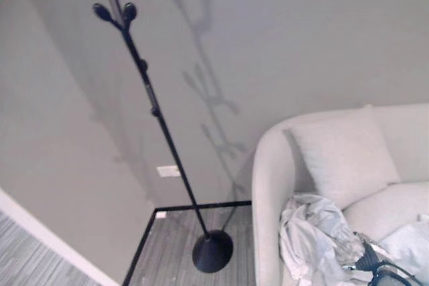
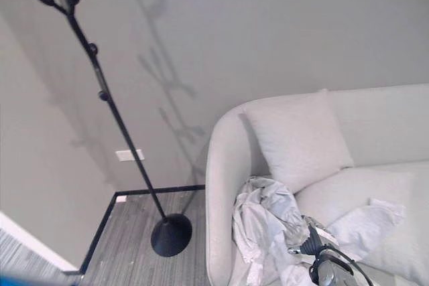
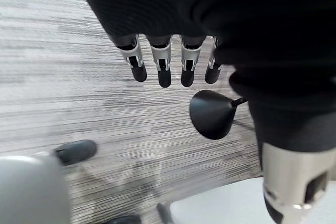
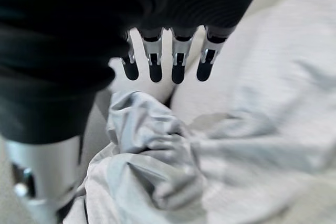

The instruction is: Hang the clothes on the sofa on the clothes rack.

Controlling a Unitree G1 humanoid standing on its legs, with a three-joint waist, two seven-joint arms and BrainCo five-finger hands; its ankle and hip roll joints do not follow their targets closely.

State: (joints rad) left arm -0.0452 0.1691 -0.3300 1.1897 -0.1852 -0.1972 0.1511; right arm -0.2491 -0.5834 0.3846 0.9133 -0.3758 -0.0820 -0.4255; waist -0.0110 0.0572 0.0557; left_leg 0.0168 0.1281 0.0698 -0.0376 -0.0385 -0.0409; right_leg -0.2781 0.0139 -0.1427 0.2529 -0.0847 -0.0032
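I judge the pickup pending: my right hand (image 4: 163,64), fingers straight, hovers over the grey garment (image 2: 265,229) on the sofa (image 2: 221,165), grasp needed next.

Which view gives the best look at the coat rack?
The right eye view: the coat rack runs from its round base up to the knobbed hooks, with little cut off. The left eye view shows the same pole, its top clipped. The left wrist view catches just the base, past the left hand.

Left hand (image 3: 173,35) fingers straight, free; right hand (image 4: 157,30) likewise, apparently empty.
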